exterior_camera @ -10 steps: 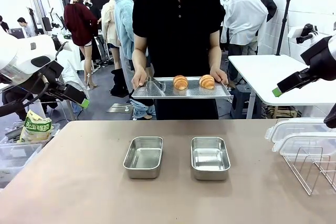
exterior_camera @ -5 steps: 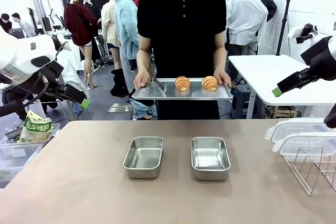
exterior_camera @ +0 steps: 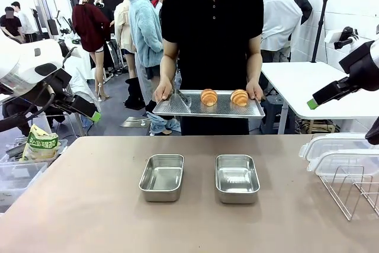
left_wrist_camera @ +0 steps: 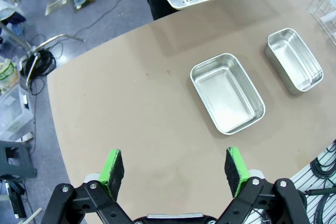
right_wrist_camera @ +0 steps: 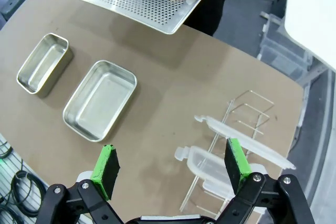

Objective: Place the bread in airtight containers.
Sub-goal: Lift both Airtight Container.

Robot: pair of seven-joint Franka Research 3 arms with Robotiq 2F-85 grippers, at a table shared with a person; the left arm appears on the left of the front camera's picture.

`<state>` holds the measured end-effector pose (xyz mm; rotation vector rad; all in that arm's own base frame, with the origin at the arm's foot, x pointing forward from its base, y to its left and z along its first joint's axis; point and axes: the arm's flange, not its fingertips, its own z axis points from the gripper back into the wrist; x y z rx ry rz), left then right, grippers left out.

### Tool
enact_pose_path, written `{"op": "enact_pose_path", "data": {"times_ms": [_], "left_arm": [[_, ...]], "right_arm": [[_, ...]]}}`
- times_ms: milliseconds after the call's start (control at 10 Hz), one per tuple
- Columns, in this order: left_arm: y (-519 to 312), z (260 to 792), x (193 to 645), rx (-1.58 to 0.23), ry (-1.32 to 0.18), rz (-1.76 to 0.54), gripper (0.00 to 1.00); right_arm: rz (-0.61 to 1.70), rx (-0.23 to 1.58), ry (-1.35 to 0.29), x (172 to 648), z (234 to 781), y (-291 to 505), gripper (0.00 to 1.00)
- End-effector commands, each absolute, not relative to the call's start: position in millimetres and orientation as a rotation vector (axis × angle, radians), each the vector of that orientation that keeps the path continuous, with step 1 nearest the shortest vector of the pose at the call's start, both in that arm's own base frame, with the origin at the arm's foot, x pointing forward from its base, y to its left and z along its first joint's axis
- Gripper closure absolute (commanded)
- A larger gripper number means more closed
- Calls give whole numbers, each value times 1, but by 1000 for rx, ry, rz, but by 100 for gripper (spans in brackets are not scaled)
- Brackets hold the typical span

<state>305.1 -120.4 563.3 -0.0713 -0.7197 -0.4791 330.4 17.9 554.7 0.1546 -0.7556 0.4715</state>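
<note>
Tray [exterior_camera: 223, 108] is drifting right, two rolls [exterior_camera: 208, 96] riding loose.
I'm holding left claw [left_wrist_camera: 175, 166] and right claw [right_wrist_camera: 170, 165] spread, empty; a tilt could be sending rolls past the containers [exterior_camera: 161, 177].

Two small rectangular steel pans [exterior_camera: 161, 177] sit side by side on the tan table [exterior_camera: 89, 205]; behind them, two golden-brown ridged rolls [exterior_camera: 208, 97] lie on a flat holed steel tray [exterior_camera: 195, 111].

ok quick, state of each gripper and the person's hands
left gripper: open, empty
right gripper: open, empty
person's hands: both holding the tray of bread
</note>
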Motion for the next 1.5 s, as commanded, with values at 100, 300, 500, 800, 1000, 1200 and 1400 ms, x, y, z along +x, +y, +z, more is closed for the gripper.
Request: {"op": "enact_pose_path", "data": {"times_ms": [100, 300, 500, 800, 1000, 1200, 1400], "left_arm": [[-120, 563, 305, -71, -720, -479, 0], [-139, 547, 340, -217, -588, -347, 0], [-157, 522, 368, -275, -495, -206, 0], [-170, 481, 410, -301, -345, -20, 0], [-167, 459, 431, -273, -276, 38, 0], [-164, 445, 443, -196, -250, 83, 0], [-170, 433, 446, -139, -196, 111, 0]], "right_arm": [[471, 155, -756, 330, 555, 18, 0], [437, 214, -693, 356, 542, 71, 0], [366, 195, -607, 371, 520, 119, 0], [262, 106, -382, 399, 464, 162, 0], [213, 47, -289, 415, 427, 175, 0], [157, 10, -217, 421, 400, 178, 0], [129, 18, -191, 423, 390, 176, 0]]}}
